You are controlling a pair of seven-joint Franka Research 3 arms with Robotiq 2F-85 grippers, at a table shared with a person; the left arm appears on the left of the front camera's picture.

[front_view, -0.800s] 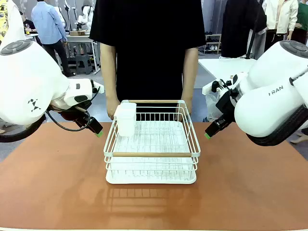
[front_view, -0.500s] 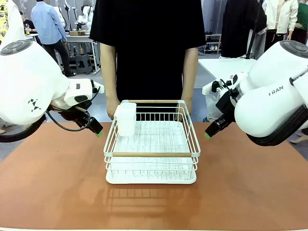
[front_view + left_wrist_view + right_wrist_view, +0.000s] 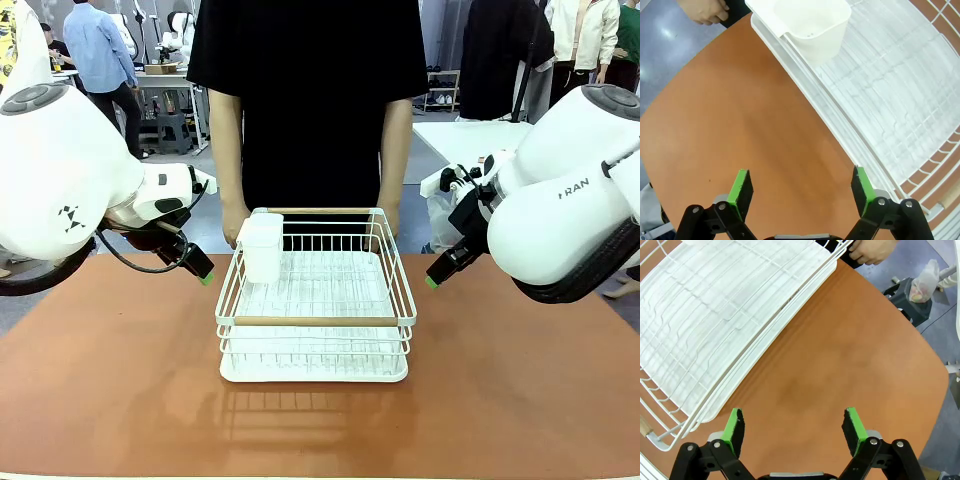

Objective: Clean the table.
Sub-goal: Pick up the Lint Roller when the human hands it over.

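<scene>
Your wide reddish-brown matte table (image 3: 110, 400) spans the front view, white wire dish rack (image 3: 315, 321) at centre, with left gripper (image 3: 801, 186) at nine o'clock, right gripper (image 3: 795, 426) at three, both spread apart

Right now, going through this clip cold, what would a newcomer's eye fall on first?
The white wire dish rack stands in the middle of the terracotta table, with a white cup hung at its far left corner. The left gripper and right gripper hang open on either side of it, above bare tabletop. A person in a black shirt stands at the far edge, right behind the rack.
</scene>
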